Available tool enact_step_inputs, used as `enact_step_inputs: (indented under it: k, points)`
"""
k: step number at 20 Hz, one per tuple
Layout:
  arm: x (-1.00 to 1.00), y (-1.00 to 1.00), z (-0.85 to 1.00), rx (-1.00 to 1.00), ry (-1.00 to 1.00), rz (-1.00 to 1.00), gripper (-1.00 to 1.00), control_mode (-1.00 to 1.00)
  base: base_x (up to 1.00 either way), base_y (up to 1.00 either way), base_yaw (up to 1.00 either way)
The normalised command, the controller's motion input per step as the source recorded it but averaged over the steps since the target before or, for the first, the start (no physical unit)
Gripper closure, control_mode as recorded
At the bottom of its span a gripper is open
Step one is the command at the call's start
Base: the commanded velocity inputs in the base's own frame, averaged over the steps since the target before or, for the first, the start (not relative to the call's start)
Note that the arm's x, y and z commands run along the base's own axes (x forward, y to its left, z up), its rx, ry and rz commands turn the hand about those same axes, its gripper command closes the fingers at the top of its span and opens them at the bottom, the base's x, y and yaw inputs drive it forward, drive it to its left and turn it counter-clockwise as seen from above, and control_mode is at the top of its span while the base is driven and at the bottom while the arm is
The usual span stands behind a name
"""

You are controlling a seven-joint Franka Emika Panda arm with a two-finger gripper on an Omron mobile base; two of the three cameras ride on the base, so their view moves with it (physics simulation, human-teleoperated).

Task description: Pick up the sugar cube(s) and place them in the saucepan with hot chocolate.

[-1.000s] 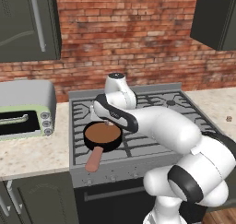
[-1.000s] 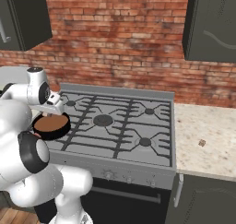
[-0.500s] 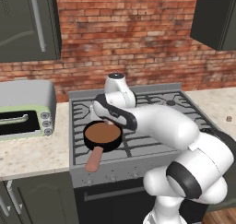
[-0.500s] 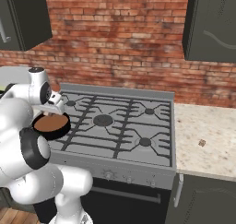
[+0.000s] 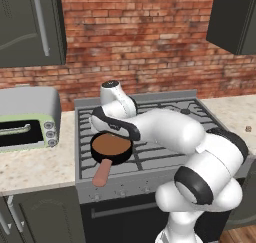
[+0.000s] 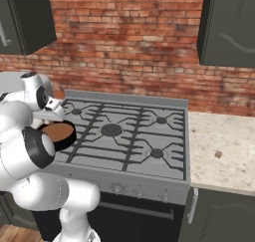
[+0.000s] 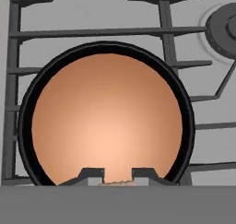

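Observation:
The saucepan with hot chocolate (image 5: 112,160) is a small black pan with a brown surface and a salmon-pink handle, on the stove's front left burner. From the right base view the saucepan (image 6: 69,138) sits just under my hand. Looking straight down, my gripper (image 7: 117,178) hovers over the near rim of the saucepan (image 7: 186,109), shut on a small pale sugar cube (image 7: 118,183) whose edge peeks between the fingertips. Another small brown sugar cube (image 6: 217,154) lies on the speckled counter to the right of the stove, and it also shows in the left base view as a sugar cube (image 5: 248,129).
The gas stove (image 6: 130,136) has dark grates and several burners. A toaster oven (image 5: 26,118) stands on the left counter. A brick wall and dark cabinets are behind and above. The counter (image 6: 224,141) stretches to the right of the stove.

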Motion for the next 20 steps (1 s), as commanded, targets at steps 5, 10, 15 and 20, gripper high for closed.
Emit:
enact_step_inputs:
  k: [5, 10, 15, 20]
  points:
    - [0.0, -0.05, 0.0, -0.03, 0.0, -0.01, 1.0, -1.0, 0.0, 0.0, 0.0]
    - [0.0, 0.05, 0.0, 0.0, 0.01, 0.0, 1.0, -1.0, 0.0, 0.0, 0.0]
    - [0.01, 0.01, -0.11, 0.0, 0.05, 0.02, 1.0, -1.0, 0.0, 0.0, 0.0]
    - [0.01, 0.01, -0.05, 0.0, 0.02, 0.0, 1.0, -1.0, 0.0, 0.0, 0.0]
